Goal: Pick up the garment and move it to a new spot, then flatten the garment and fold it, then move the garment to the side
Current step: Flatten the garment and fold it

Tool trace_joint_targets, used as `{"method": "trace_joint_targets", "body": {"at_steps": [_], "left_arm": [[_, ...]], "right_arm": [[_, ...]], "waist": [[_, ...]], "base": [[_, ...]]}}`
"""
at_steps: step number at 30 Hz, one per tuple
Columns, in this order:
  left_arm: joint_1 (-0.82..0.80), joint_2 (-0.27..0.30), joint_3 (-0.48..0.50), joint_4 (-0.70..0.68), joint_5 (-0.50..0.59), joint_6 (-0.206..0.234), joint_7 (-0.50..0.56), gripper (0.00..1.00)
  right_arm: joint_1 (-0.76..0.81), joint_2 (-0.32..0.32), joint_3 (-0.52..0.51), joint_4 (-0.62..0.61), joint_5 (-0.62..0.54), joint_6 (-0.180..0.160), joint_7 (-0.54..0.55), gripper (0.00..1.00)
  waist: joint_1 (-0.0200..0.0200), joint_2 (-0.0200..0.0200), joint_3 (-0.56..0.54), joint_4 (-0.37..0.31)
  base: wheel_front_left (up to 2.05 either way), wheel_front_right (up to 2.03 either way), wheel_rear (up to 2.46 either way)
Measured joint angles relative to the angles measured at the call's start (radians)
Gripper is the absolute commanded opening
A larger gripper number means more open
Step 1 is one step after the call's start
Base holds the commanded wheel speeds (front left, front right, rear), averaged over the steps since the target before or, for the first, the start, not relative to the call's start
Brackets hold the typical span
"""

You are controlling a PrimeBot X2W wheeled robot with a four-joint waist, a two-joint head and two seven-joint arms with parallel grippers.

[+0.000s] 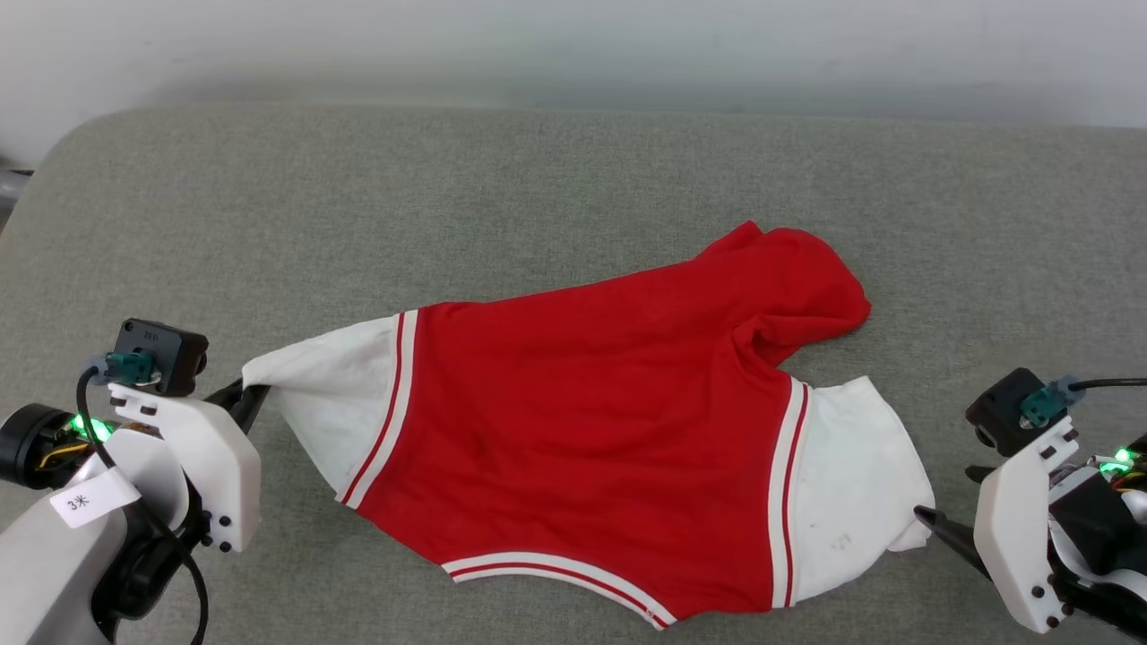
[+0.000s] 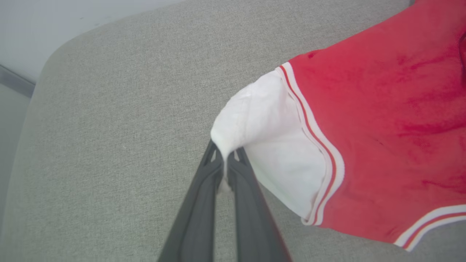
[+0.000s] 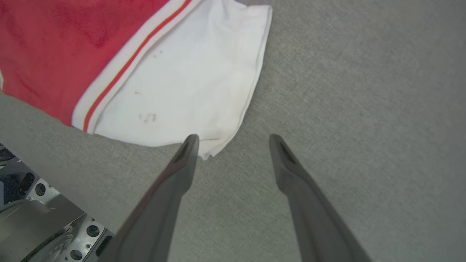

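– Fingers, left arm?
– left fingers (image 2: 218,167) clenched on the tip of the left white sleeve (image 2: 262,120). That cloth is pinched between them and pulled to a point out toward the left.
– Right?
– right fingers (image 3: 189,149) spread wide, grasping nothing. One tip sits just at the corner of the right white sleeve (image 3: 189,83), the other over bare grey cover.
– Where's the garment?
– red jersey (image 1: 582,421) lies mid-way across the grey fabric-covered surface (image 1: 269,206), plain red side up, no letters or number visible. The striped neck trim (image 1: 556,573) is on the near edge, sleeves out to either side.
– Flat?
– Not fully. The far right corner (image 1: 797,287) is bunched and flopped over itself, with wrinkles running down from it. The left sleeve is taut, the right sleeve is lying loose.
– Stage?
– Looks like flattening, partway. Can't tell from this whether the move to a new spot is done. It's already down on the surface, so probably.
– Left to do?
– Grab the right sleeve and stretch it out, smooth that bunched corner. Then fold, no fold made yet. Then shift it to the side.
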State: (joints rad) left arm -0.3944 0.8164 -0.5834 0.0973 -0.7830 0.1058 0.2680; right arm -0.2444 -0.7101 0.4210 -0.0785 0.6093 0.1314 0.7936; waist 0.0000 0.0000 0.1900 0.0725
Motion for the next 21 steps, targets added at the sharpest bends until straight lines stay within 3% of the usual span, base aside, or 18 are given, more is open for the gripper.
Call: {"method": "trace_joint_targets", "body": {"at_steps": [15, 16, 17, 18, 21], "left_arm": [[-0.061, -0.034, -0.02, 0.007, 0.03, -0.021, -0.03, 0.0], [-0.061, -0.035, -0.021, 0.009, 0.03, -0.023, -0.031, 0.0], [-0.061, -0.035, -0.021, 0.011, 0.03, -0.023, -0.035, 0.0], [-0.06, -0.035, -0.02, 0.013, 0.027, -0.023, -0.036, 0.0], [-0.045, -0.036, -0.016, 0.011, 0.016, -0.023, -0.051, 0.0]], "right_arm": [[-0.121, 0.015, 0.222, 0.24, 0.017, -0.003, -0.084, 1.0], [-0.126, 0.013, 0.231, 0.245, 0.025, -0.004, -0.095, 0.5], [-0.127, 0.013, 0.236, 0.252, 0.034, -0.004, -0.114, 0.11], [-0.127, 0.014, 0.238, 0.258, 0.043, -0.004, -0.131, 0.0], [-0.128, 0.024, 0.247, 0.266, 0.052, -0.002, -0.192, 0.0]], "waist": [[-0.0002, 0.0, 0.083, 0.048], [-0.0002, 0.0, 0.082, 0.048], [-0.0002, 0.0, 0.079, 0.046], [-0.0002, 0.0, 0.075, 0.044], [-0.0001, 0.0, 0.056, 0.039]], "base": [[0.0, 0.0, 0.0], [0.0, 0.0, 0.0], [0.0, 0.0, 0.0], [0.0, 0.0, 0.0], [0.0, 0.0, 0.0]]}}
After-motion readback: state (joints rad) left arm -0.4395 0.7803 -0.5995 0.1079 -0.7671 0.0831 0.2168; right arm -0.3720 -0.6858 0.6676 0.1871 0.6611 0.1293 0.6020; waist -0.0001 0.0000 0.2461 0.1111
